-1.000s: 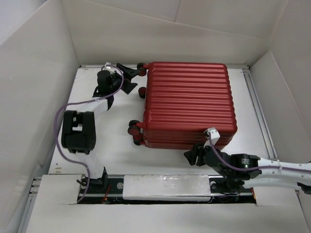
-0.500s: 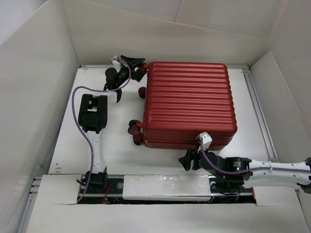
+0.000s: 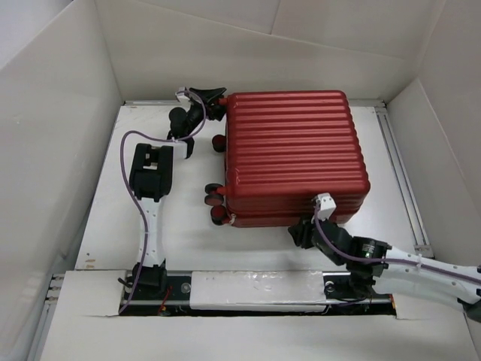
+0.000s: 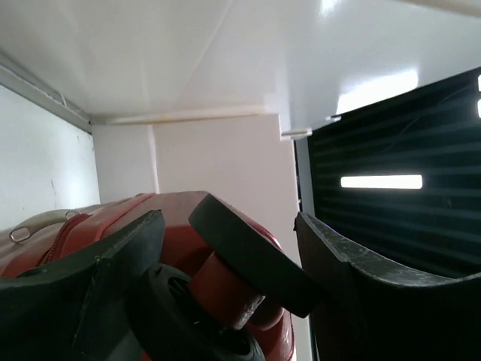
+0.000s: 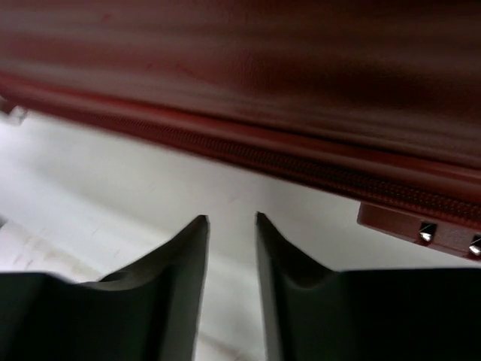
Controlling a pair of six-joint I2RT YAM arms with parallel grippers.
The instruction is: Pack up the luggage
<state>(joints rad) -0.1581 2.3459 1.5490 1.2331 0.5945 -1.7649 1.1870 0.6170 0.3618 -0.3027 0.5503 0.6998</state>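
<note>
luggage (image 3: 294,154): looks stiff, heavy, slick-shelled, best held at wheel (image 4: 248,259) | left hand (image 4: 225,222): half-closed round it, grip unclear | right hand (image 5: 231,219): narrowly parted, empty, zipper (image 5: 301,169) just ahead

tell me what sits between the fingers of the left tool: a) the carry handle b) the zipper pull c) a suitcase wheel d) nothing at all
c: the left wrist view shows a dark wheel of the red suitcase sitting between the fingers of the left tool.
</note>
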